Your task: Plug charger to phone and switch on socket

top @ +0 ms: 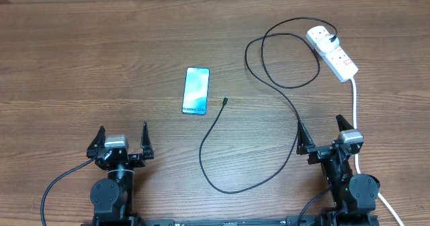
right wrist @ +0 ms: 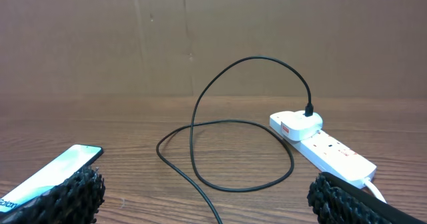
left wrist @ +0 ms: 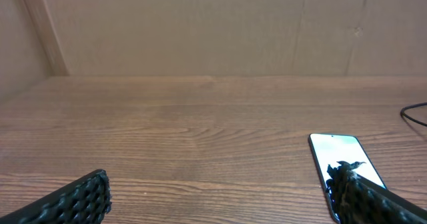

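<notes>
Lying loose just right of phone (top: 195, 90), charger tip (top: 225, 102) unplugged; adapter (top: 323, 35) sits in socket (top: 335, 54). Left end effector (top: 123, 128), right end effector (top: 319, 122) spread, empty. Plugging, likely switching, pending.

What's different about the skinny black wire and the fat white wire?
The black charger cable is thin; the white cord is thick. The black cable curls in big loops over the table; the white cord runs nearly straight. The black cable's small plug tip lies loose near the phone; the white cord leaves the picture. Both lead to the white power strip.
</notes>
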You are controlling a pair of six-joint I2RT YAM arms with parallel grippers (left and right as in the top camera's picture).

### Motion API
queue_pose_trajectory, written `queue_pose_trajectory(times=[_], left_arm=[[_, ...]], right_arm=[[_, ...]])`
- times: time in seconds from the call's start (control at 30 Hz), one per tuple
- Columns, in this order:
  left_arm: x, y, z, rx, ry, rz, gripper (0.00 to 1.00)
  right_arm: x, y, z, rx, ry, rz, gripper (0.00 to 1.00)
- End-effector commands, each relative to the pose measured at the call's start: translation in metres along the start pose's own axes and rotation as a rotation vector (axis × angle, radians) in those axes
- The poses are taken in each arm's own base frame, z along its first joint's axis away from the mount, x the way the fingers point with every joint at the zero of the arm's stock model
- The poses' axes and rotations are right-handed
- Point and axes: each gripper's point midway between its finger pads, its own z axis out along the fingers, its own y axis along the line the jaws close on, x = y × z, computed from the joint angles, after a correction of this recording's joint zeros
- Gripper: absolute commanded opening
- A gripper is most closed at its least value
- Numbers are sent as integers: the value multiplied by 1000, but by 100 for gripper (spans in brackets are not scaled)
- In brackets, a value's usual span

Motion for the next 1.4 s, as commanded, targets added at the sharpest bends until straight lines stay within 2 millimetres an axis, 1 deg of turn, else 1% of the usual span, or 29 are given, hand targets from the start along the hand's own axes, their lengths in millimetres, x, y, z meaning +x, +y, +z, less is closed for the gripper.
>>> queue_pose_trajectory(times=[0.0, 0.23, 0.3, 0.37, 0.43, 0.5, 0.63, 0.8, 0.87, 0.93, 1.07, 1.13, 1.27, 1.37], left_arm=[[0, -3, 0, 17, -4, 23, 100], [0, -4, 0, 18, -4, 14, 100], [0, -11, 0, 59, -2, -23, 100], [-1, -25, -2, 142, -1, -91, 100], [-3, -42, -5, 244, 7, -200, 100], [-5, -52, -8, 303, 18, -292, 100], [-16, -60, -11, 366, 18, -477, 100], [-35, -60, -14, 394, -17, -689, 100], [-49, -60, -16, 417, -65, -727, 100], [-66, -60, -20, 443, -136, -715, 100], [-110, -58, -38, 510, -330, -684, 100], [-129, -56, -48, 532, -416, -672, 100], [-153, -52, -60, 536, -483, -667, 100], [-176, -50, -72, 548, -526, -659, 100]], right_arm=[[1, -2, 0, 11, -6, 5, 100], [1, -2, 0, 11, -6, 5, 100], [1, -2, 0, 11, -6, 5, 100], [1, -2, 0, 11, -6, 5, 100], [1, -2, 0, 11, -6, 5, 100], [1, -2, 0, 11, -6, 5, 100], [1, -2, 0, 11, -6, 5, 100], [1, -2, 0, 11, -6, 5, 100], [1, -2, 0, 11, -6, 5, 100], [1, -2, 0, 11, -6, 5, 100], [1, -2, 0, 11, -6, 5, 100], [1, -2, 0, 11, -6, 5, 100], [1, -2, 0, 11, -6, 5, 100], [1, -2, 0, 11, -6, 5, 100]])
